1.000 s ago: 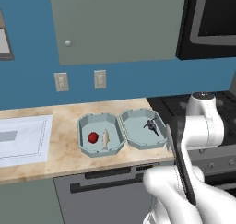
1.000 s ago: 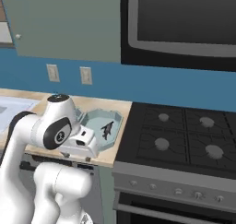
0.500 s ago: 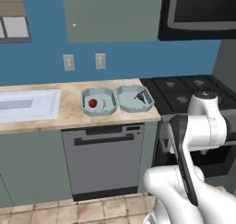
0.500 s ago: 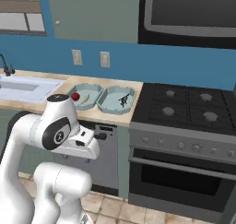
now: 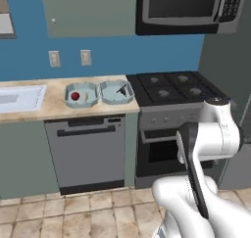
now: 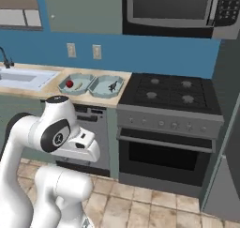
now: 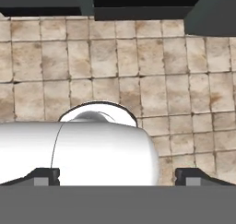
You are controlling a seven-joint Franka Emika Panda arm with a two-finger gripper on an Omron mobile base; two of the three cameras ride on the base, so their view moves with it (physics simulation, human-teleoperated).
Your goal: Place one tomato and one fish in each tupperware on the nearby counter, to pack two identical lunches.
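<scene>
Hand (image 7: 118, 177) fingers apart over floor tiles (image 7: 152, 66); base farther from table (image 5: 54, 105) (tupperware (image 5: 82, 94) smaller now).

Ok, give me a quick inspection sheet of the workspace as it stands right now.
Surface: beige counter between the sink and the stove.
Job's things: two tupperware side by side. Left tupperware holds a red tomato, with a pale item beside it in the right base view, likely a fish. Right tupperware holds a dark object, too small to identify.
Clutter: nothing seen.
Grippers: gripper open and empty, pointing at the floor tiles, away from the counter.
Cables: nothing seen.
Surroundings: dishwasher, oven, microwave, wall outlets.
</scene>
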